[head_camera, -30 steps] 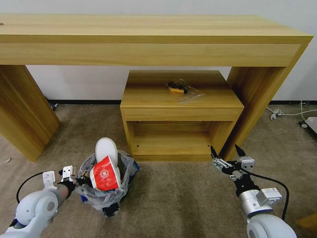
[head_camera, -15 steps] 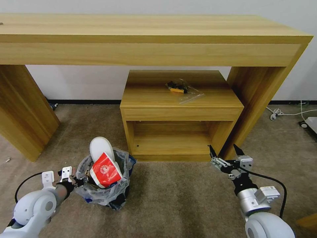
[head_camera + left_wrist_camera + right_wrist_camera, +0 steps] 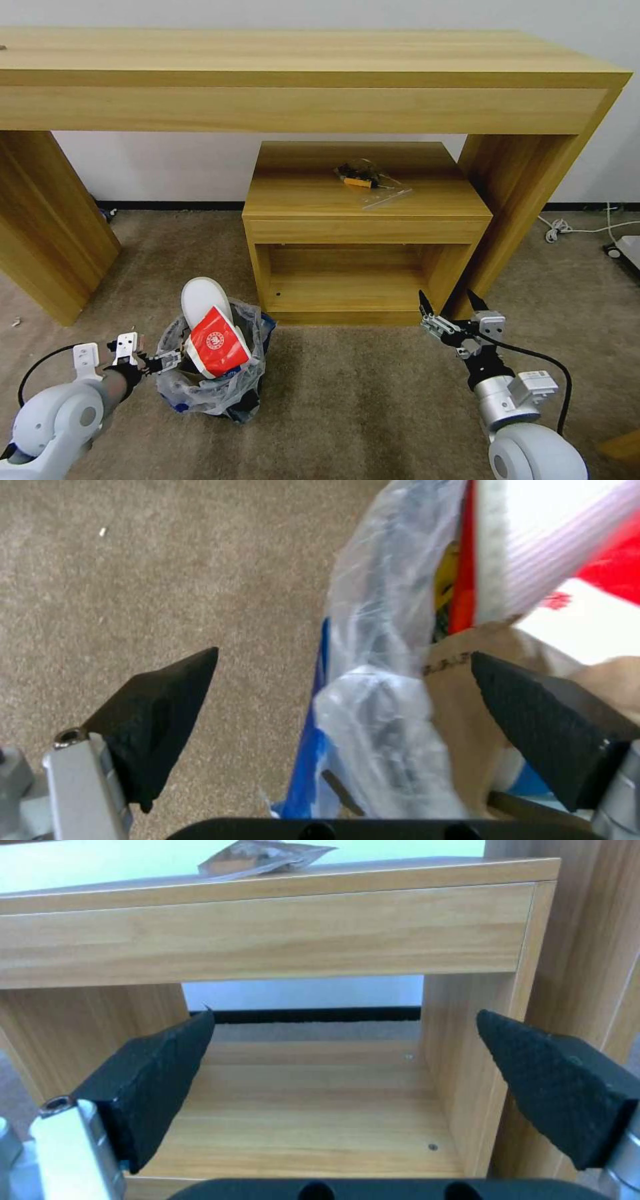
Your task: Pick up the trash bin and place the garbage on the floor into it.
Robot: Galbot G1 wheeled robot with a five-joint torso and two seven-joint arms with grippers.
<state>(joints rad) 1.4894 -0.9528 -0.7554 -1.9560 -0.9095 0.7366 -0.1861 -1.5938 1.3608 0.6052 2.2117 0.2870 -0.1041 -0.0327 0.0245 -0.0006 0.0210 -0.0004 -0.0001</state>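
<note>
Two wide-open hands, left (image 3: 162, 361) astride the trash bin (image 3: 220, 383) rim, right (image 3: 445, 309) facing the wooden cabinet (image 3: 365, 230).

The small cabinet (image 3: 367, 227) sits under the long desk (image 3: 313, 80), tucked against its right leg, with a plastic pouch (image 3: 370, 179) lying on top. The trash bin (image 3: 213, 387) stands on the floor (image 3: 360, 407) to the cabinet's front left, with an insole (image 3: 203, 300) and a wrapper (image 3: 217, 343) sticking out of it. The left gripper (image 3: 167, 362) is at the bin's left rim, straddling it, and the right gripper (image 3: 448, 308) hangs just in front of the cabinet's right corner.
</note>
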